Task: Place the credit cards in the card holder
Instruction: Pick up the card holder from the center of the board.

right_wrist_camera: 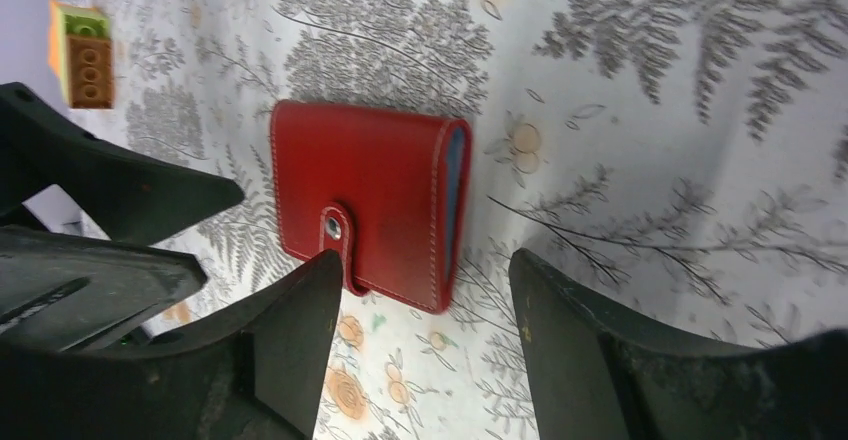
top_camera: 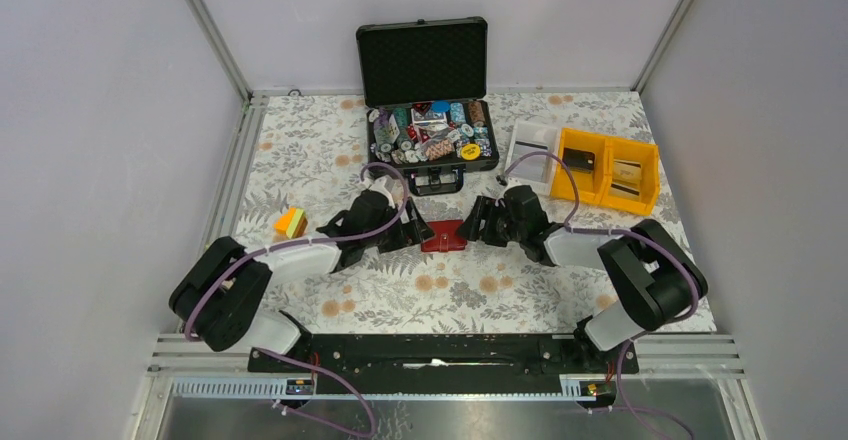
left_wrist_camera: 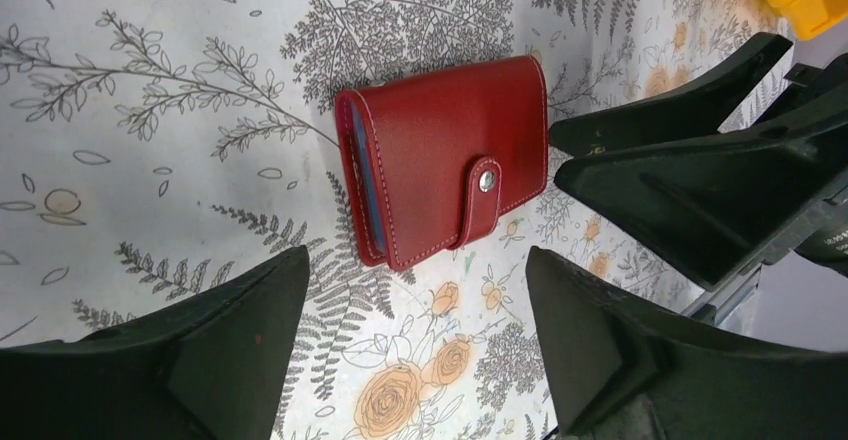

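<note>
**Top view with both wrist views.** The card holder — dark red, folded, its snap tab fastened — lies flat on the floral table cover at mid-table, between the two claws. A blue edge shows in its open side; whether this is a card or a lining cannot be told. The left gripper and right gripper face each other across the holder, each with fingers spread and nothing between them. Their tips stand just beside it, and contact cannot be made out. Farther back, a black hard case stands open, lid upright, its tray filled with poker chips and small items too fine to identify. At far right, yellow bins hold dark and pale objects of unclear kind. A small orange-and-yellow block lies at left.
</note>
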